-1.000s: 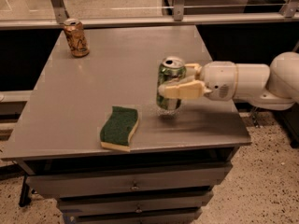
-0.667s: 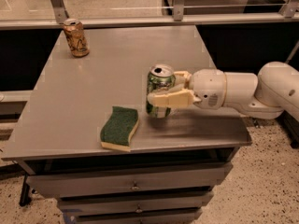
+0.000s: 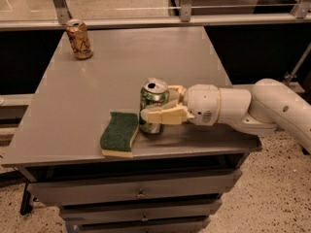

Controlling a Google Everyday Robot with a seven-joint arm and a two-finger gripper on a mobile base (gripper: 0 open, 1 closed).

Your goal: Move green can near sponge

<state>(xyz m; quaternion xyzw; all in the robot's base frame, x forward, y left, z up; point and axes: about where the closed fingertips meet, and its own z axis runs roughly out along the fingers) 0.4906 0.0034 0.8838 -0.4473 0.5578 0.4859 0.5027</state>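
Observation:
The green can stands upright on the grey table, right beside the sponge, which lies flat near the table's front edge. The can's base is at or just off the tabletop; I cannot tell which. My gripper reaches in from the right on a white arm. Its cream fingers are closed around the can's body, one in front and one behind.
An orange-brown can stands at the table's back left corner. A metal rail with posts runs behind the table. Drawers sit under the tabletop. My white arm hangs over the table's right edge.
My gripper has carried the green can left and toward the front edge, lowering it. It now stands right next to the sponge. The sponge has shifted slightly left; the orange-brown can has not moved.

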